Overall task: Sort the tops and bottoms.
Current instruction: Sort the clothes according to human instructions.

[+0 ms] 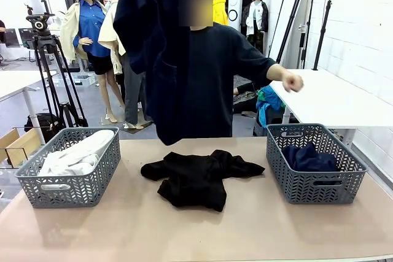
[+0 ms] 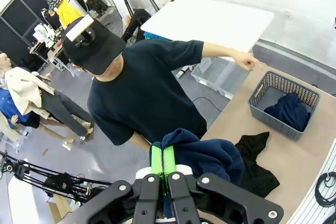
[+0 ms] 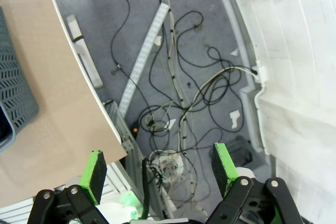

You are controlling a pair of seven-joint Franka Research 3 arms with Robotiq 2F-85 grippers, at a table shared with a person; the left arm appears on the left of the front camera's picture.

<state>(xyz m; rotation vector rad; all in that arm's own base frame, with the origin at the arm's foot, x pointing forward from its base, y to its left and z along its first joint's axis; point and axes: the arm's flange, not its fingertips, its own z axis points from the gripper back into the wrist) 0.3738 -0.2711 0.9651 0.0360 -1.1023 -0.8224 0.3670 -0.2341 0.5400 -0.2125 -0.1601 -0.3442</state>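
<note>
My left claw point(image 2: 163, 155) is clamped tight, pads together, on a navy pair of bottoms point(image 1: 150, 47). It hangs from my grip high over the table's far side, long axis straight up and down, loose end pointing at the tabletop. My right claw point(image 3: 159, 153) stands wide apart with nothing in it, past the edge of the table point(image 3: 47, 103), above floor cables point(image 3: 178, 93). At the table's middle a black garment point(image 1: 193, 176) lies crumpled, stretched left to right. The left basket point(image 1: 67, 191) holds white tops point(image 1: 77, 154); the right basket point(image 1: 313, 188) holds a navy bundle point(image 1: 310, 157). Beyond, the person's hand point(image 1: 292, 81) reaches out to my right.
</note>
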